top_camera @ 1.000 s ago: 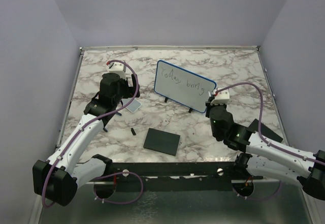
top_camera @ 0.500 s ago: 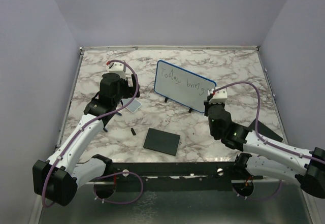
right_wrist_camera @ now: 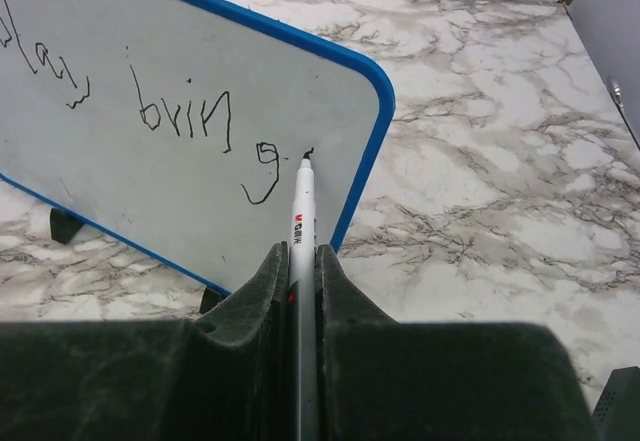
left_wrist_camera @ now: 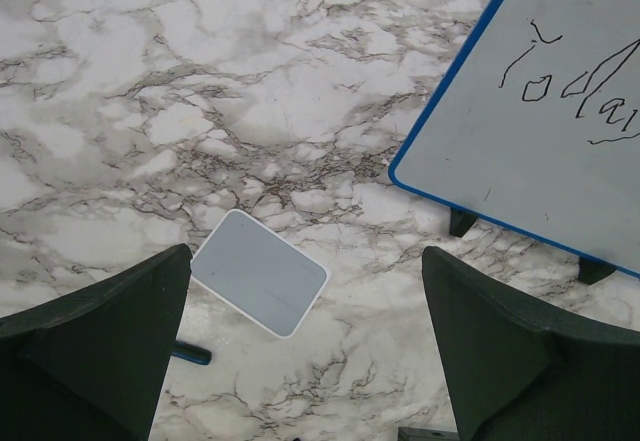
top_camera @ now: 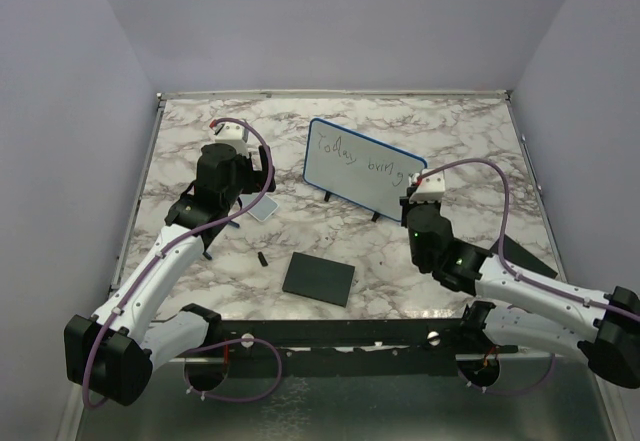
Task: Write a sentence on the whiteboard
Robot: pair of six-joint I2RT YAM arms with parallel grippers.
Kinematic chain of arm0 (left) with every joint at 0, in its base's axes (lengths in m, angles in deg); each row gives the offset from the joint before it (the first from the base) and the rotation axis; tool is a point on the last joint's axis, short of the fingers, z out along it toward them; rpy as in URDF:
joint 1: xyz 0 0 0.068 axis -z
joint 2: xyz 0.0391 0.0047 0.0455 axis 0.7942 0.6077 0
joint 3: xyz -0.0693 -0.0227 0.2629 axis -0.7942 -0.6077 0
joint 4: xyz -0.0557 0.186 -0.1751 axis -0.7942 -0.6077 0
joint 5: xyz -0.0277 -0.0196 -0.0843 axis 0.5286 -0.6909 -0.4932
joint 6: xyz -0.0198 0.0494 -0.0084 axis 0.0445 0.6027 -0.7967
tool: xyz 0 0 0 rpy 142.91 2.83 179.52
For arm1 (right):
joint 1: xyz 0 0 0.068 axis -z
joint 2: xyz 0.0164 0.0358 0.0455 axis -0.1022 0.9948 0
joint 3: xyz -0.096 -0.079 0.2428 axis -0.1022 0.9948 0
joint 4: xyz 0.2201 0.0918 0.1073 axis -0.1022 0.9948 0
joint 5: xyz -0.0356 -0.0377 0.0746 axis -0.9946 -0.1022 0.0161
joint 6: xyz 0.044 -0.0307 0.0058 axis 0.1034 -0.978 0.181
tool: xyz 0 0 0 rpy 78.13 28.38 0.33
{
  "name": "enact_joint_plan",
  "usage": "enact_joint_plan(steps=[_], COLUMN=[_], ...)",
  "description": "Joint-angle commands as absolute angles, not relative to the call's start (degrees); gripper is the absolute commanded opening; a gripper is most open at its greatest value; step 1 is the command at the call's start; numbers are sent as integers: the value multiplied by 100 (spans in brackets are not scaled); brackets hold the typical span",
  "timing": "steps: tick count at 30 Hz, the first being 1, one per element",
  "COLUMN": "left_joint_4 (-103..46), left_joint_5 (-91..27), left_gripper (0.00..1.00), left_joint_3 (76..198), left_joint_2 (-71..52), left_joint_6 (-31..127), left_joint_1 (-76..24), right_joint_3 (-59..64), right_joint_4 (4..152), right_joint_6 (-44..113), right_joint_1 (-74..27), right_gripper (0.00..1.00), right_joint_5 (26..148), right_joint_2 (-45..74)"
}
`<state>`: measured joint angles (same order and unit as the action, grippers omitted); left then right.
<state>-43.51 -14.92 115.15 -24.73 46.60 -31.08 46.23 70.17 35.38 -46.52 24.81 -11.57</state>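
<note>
The whiteboard (top_camera: 360, 167), white with a thin blue rim and two black feet, stands tilted at the middle back; it also shows in the right wrist view (right_wrist_camera: 150, 111) and the left wrist view (left_wrist_camera: 560, 131). The sentence (top_camera: 355, 161) reads "Today bring" in thin dark marker, with a fresh short stroke after the g (right_wrist_camera: 262, 166). My right gripper (right_wrist_camera: 302, 261) is shut on a white marker (right_wrist_camera: 303, 211) whose tip touches the board near its right edge. My left gripper (left_wrist_camera: 305, 361) is open and empty above the table, left of the board.
A small pale grey-edged tile (left_wrist_camera: 258, 271) lies under the left gripper. A black square pad (top_camera: 318, 278) lies near the front middle, with a small black cap (top_camera: 262, 259) to its left. A dark blue-ended stick (left_wrist_camera: 190, 354) lies by the left finger.
The right arm has moved only slightly with the marker. The left arm has not moved.
</note>
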Motion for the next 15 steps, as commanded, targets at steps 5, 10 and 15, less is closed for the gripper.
enact_joint_plan(steps=[5, 10, 15], left_joint_4=[-4268, -4270, -4271], left_joint_5=[-1577, -1577, -1583], left_gripper=[99, 99, 99], left_joint_3=[11462, 11462, 11462], left_joint_2=[-2551, -2552, -2561], left_joint_6=[4656, 4661, 4663], left_joint_1=[-3095, -3091, -3088], right_joint_3=[4631, 4618, 4657], right_joint_4=[6795, 6869, 7126], right_joint_6=[3472, 3530, 3714], right_joint_1=[-4582, -4573, -4573], right_gripper=[0, 0, 0], right_joint_5=[2618, 2641, 2593], right_joint_2=[-948, -927, -1070])
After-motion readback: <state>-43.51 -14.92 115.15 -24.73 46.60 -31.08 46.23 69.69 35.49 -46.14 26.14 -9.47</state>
